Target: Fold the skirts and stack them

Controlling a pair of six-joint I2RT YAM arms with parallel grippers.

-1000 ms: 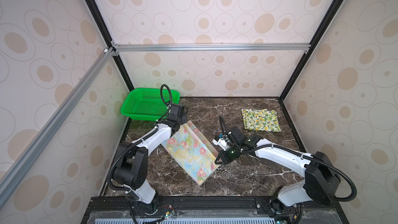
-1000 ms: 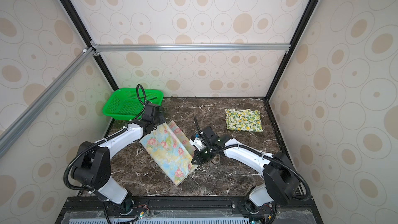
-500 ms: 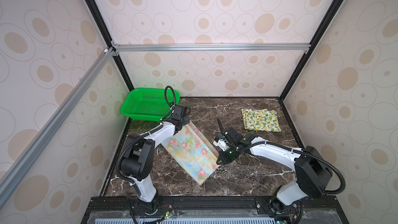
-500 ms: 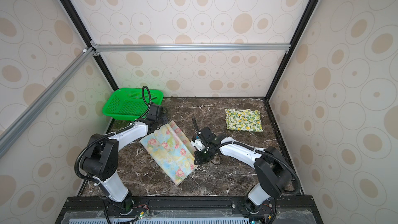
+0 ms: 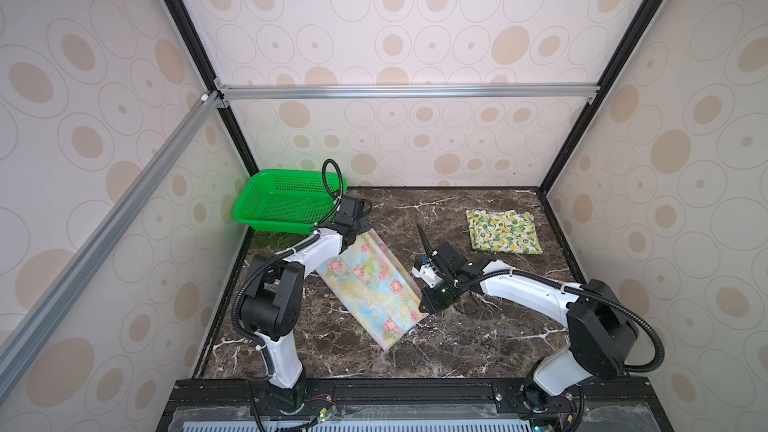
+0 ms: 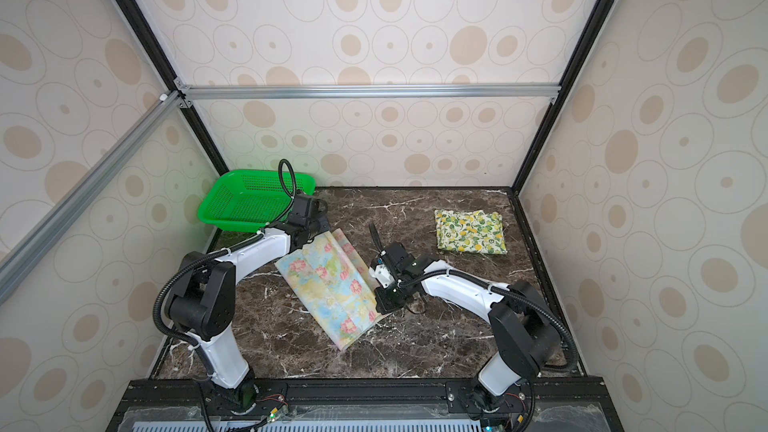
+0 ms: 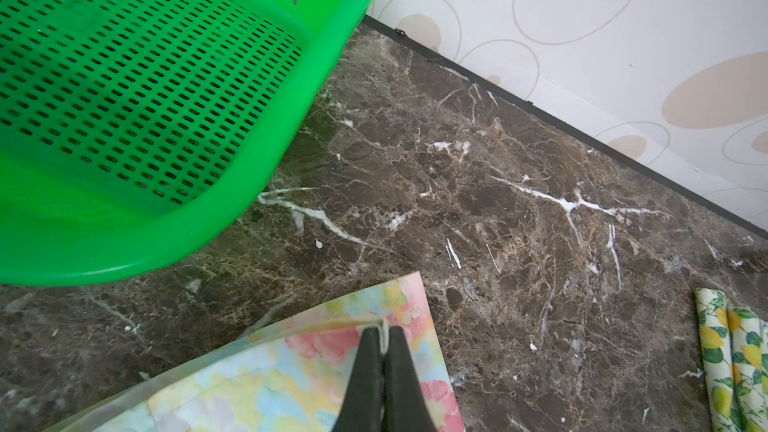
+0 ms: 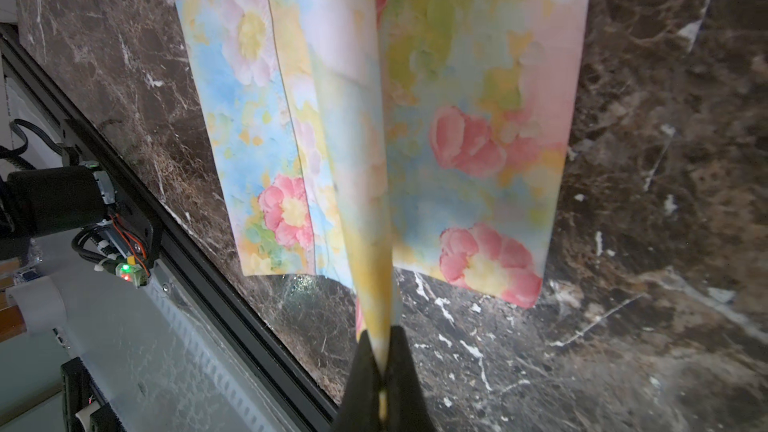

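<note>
The pastel yellow-blue skirt with pink flowers [image 5: 370, 284] [image 6: 328, 284] hangs stretched between both grippers above the marble table, sloping toward the front. My left gripper [image 7: 384, 330] is shut on its far corner, beside the green basket. My right gripper [image 8: 380, 334] is shut on a pinched edge of the same skirt [image 8: 457, 139] at its right side; the gripper [image 5: 426, 311] sits low by the cloth's near-right edge. The lemon-print skirt [image 5: 503, 231] [image 6: 471, 231] lies folded flat at the back right; its edge [image 7: 731, 359] shows in the left wrist view.
A green perforated basket [image 5: 282, 201] [image 7: 145, 97] stands tilted at the back left corner, close to the left gripper. Patterned walls enclose the dark marble table [image 5: 457, 347] on three sides. A black frame rail [image 8: 216, 251] runs along the front edge.
Both grippers have shifted slightly toward the back with the floral skirt held taut between them. The lemon skirt and the basket have not moved.
</note>
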